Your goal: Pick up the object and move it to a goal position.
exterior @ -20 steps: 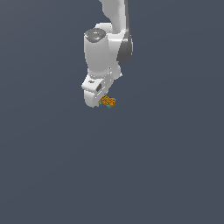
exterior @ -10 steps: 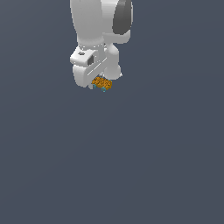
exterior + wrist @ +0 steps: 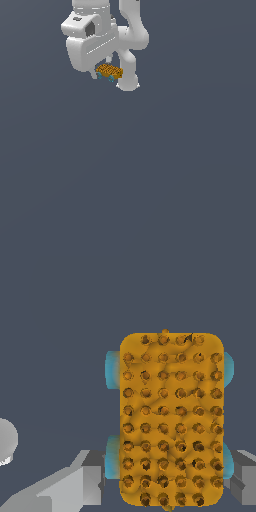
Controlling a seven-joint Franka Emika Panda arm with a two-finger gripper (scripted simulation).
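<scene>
The object (image 3: pixel 109 71) is a small oblong orange-yellow piece with dark dots and teal-blue bits beneath. It hangs under the white gripper (image 3: pixel 107 75) near the top of the exterior view, well above the ground. In the wrist view the object (image 3: pixel 172 418) fills the middle. Grey fingers (image 3: pixel 85 481) press in from both sides against its teal parts, so the gripper (image 3: pixel 167 481) is shut on it. No mark for the goal position shows in either view.
A rounded white arm link (image 3: pixel 128 80) hangs just to the exterior view's right of the object and appears as a white knob (image 3: pixel 5 441) in the wrist view. A plain dark blue-grey ground (image 3: pixel 150 190) lies below.
The arm has risen and drifted slightly toward the exterior view's left, carrying the object with it. The grip has stayed the same.
</scene>
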